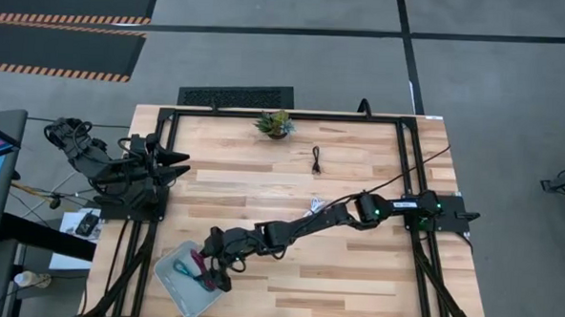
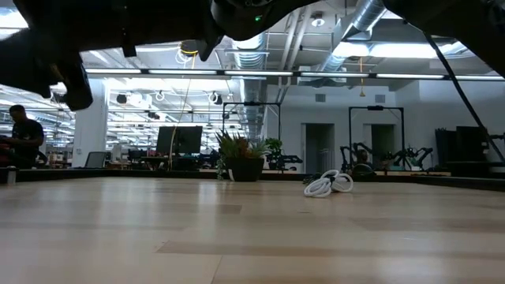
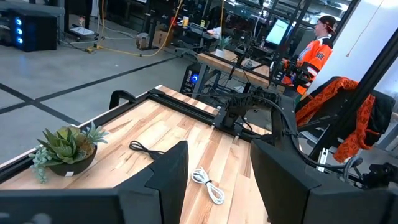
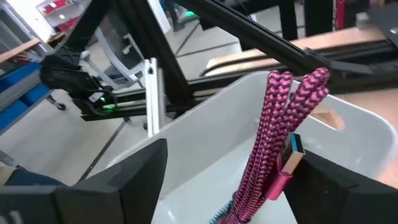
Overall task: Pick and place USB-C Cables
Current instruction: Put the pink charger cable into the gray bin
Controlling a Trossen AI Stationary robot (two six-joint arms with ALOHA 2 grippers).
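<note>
My right gripper (image 1: 213, 268) reaches over a white tray (image 1: 170, 271) at the table's near left and is open. In the right wrist view a dark red braided cable (image 4: 277, 124) stands folded between the fingers, close to one finger (image 4: 339, 186), its lower end in the tray (image 4: 211, 118). A teal cable (image 1: 206, 278) lies in the tray beside it. A white cable (image 1: 319, 203) lies coiled mid-table and shows in the low view (image 2: 327, 185). A black cable (image 1: 317, 160) lies farther back. My left gripper (image 1: 182, 166) waits open at the table's left. My right gripper has the dark red cable between its open fingers, which come from the side. The cable's plug end (image 4: 291, 155) is right beside one finger. I cannot tell whether that finger touches it. The other finger (image 4: 134, 177) stands clear of the cable.
A small potted plant (image 1: 274, 123) stands at the far edge. Black frame rails (image 1: 402, 154) run along the table's sides. Bare wood lies between the tray and the white cable. A person (image 3: 320, 43) stands in the room beyond the table.
</note>
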